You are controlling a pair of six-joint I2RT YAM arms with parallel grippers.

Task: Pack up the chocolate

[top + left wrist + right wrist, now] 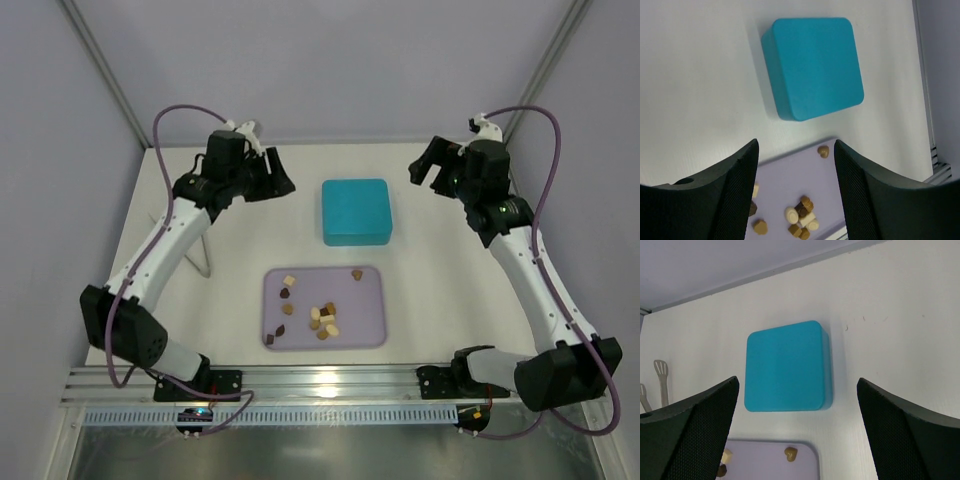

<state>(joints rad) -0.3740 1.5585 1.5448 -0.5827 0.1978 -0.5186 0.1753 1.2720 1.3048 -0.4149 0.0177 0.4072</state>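
Several small chocolate pieces (322,318) in brown, tan and cream lie scattered on a lilac tray (368,318); they also show in the left wrist view (803,217). A closed teal box (355,211) stands just beyond the tray and shows in both wrist views (815,65) (785,365). One heart-shaped tan piece (791,453) lies near the tray's far right corner. My left gripper (283,178) is open and empty, raised at the back left. My right gripper (420,165) is open and empty, raised at the back right.
A pair of metal tongs lies left of the tray under the left arm. An aluminium rail (320,380) runs along the near edge. Grey walls enclose the white table (440,280).
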